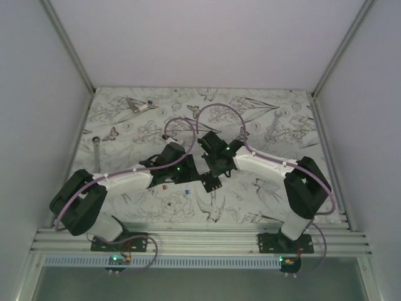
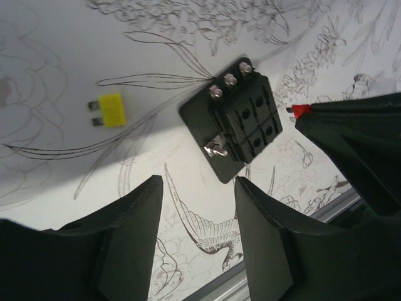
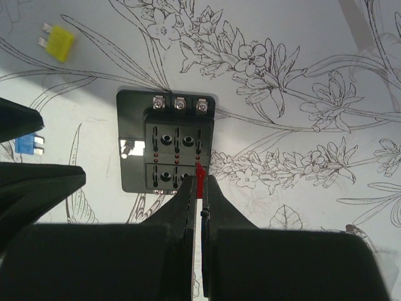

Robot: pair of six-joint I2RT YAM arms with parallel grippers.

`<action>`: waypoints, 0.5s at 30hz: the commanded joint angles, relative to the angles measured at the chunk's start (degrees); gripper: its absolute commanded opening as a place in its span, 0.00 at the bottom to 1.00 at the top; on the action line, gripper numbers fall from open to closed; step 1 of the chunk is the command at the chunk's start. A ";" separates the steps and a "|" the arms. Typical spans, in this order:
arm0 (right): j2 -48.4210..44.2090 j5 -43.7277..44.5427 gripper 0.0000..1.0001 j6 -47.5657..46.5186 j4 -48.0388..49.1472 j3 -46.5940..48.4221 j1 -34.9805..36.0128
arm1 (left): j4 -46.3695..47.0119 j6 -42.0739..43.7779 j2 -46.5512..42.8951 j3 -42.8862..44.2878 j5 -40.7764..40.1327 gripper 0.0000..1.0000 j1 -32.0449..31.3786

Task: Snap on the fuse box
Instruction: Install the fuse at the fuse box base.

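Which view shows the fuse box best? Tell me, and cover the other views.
The right wrist view: the fuse box faces the camera squarely, slots and three screws sharp. The left wrist view shows it tilted, off to one side. The top view shows only a small dark shape, details lost.

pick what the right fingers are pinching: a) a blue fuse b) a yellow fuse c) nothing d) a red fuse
d, the right fingers are closed on a small red fuse at the near edge of the fuse box, while the yellow fuse and the blue fuse lie loose and untouched.
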 commanded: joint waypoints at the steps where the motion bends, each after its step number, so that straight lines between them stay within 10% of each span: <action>1: 2.05 2.74 0.00 -0.09 -1.82 3.83 1.32 | 2.12 -6.11 -0.11 -2.85 1.48 0.53 2.46; 15: 6.13 4.28 0.00 0.94 -1.80 5.82 1.55 | 3.65 -6.37 0.12 -3.60 2.71 0.57 3.54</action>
